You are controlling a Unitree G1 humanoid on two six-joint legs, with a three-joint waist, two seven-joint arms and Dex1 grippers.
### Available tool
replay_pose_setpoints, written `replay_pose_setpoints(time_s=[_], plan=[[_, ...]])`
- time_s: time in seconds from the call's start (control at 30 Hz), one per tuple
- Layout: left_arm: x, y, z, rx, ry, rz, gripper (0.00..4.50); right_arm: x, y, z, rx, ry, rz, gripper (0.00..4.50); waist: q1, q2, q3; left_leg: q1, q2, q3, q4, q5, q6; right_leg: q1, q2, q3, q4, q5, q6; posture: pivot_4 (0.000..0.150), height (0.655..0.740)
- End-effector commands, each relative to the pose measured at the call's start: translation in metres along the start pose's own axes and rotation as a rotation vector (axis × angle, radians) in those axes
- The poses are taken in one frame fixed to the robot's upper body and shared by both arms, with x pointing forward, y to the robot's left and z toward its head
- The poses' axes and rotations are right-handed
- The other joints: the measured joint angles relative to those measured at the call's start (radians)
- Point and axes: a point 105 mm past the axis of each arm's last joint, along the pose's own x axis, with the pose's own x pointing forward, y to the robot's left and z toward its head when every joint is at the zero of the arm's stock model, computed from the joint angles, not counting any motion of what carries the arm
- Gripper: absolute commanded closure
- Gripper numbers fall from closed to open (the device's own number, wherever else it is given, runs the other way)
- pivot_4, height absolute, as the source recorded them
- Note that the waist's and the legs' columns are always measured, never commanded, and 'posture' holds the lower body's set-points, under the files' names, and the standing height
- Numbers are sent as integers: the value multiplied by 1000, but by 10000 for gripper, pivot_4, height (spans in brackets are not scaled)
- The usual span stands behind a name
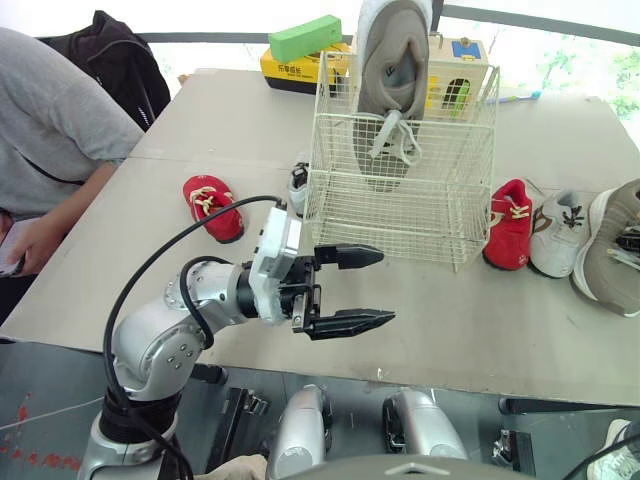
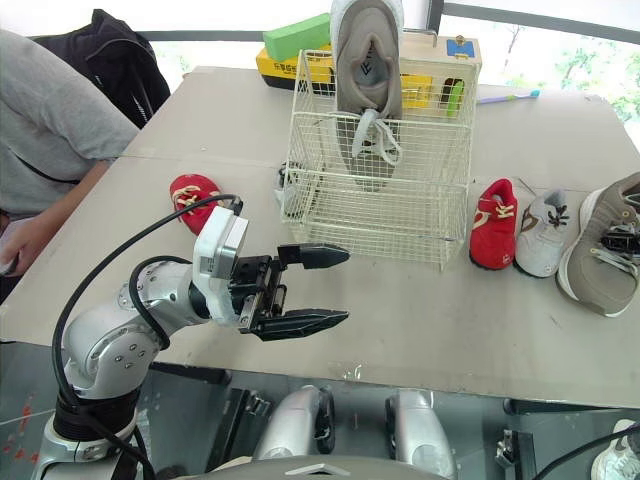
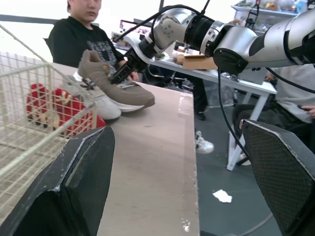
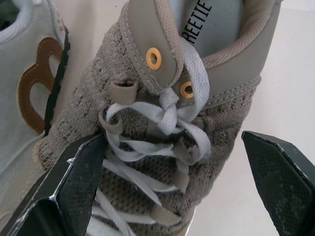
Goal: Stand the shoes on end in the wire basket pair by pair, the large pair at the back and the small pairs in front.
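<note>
The wire basket (image 1: pixel 400 215) stands mid-table with one large taupe shoe (image 1: pixel 392 70) on end at its back. A second large taupe shoe (image 1: pixel 612 250) lies at the table's right; my right gripper (image 4: pixel 173 136) hovers open over its laces, a finger on each side. Beside that shoe lie a small white shoe (image 1: pixel 558 232) and a small red shoe (image 1: pixel 511 222). Another red shoe (image 1: pixel 213 207) lies left of the basket, and a small white shoe (image 1: pixel 298 186) peeks out by the basket's left side. My left gripper (image 1: pixel 372 288) is open and holds nothing, in front of the basket.
A person (image 1: pixel 50 150) sits at the table's left edge with a black backpack (image 1: pixel 110 55) behind. A green block (image 1: pixel 305 38), a yellow box (image 1: pixel 290 72) and a toy house (image 1: pixel 458 70) stand behind the basket. The table's front edge (image 1: pixel 400 375) runs just under my left gripper.
</note>
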Motion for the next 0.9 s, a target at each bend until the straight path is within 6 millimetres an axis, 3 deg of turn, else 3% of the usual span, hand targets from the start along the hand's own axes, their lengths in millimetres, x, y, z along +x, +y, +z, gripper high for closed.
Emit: replay_pose_setpoints(time_s=[0.03, 0.27, 0.4, 0.53, 0.57, 0.6, 0.77, 0.83, 0.9], plan=[[3, -5, 4, 38, -10, -14, 946, -1, -13, -3, 36, 15, -32, 2115, 1, 0, 0, 0, 0, 0, 0, 0, 0, 0, 0, 0, 0, 0, 0, 1500, 7400], [5, -7, 4, 46, -14, -12, 946, -28, -26, 9, 165, -56, 41, 2115, 2, 1, 0, 0, -1, 0, 0, 0, 0, 0, 0, 0, 0, 0, 0, 1500, 7400], [8, -6, 5, 47, -15, -34, 946, -18, -29, 1, 153, -16, -4, 2115, -2, 1, 0, 0, -1, 0, -1, 0, 0, 0, 0, 0, 0, 0, 0, 1500, 7400], [11, -3, 4, 53, -16, -45, 946, 11, -8, -11, 132, 50, 26, 2115, -19, 1, 0, 1, 0, 0, -1, 0, 0, 0, 1, 1, 0, -1, 1, 1500, 7400], [12, -3, 4, 58, -14, -48, 0, 17, -3, -15, 133, 66, 41, 7533, -22, 1, 0, 1, -1, 0, -1, 0, 0, 0, 1, 1, 0, 0, 1, 1500, 7400], [13, -2, 4, 63, -12, -52, 0, 21, 0, -18, 131, 82, 47, 10124, -24, 1, 0, 1, -1, 0, -1, 0, 0, 0, 1, 1, 0, 0, 1, 1500, 7400], [16, -3, 4, 77, 2, -72, 0, 29, -2, -24, 145, 77, 20, 35543, -24, -3, -3, 0, 0, -1, -1, 0, 0, 1, 0, 0, -1, 0, 0, 1500, 7400], [15, -3, 4, 82, 7, -77, 0, 27, -6, -24, 132, 69, 10, 42978, -25, -5, -4, 1, -1, 0, 0, 0, 0, 1, 0, 1, -1, 0, 0, 1500, 7400], [15, -2, 3, 84, 15, -81, 0, 23, -11, -22, 137, 49, 1, 44170, -25, -6, -4, 1, -1, 0, 0, 0, 0, 1, 0, 1, -1, 0, 1, 1500, 7400]])
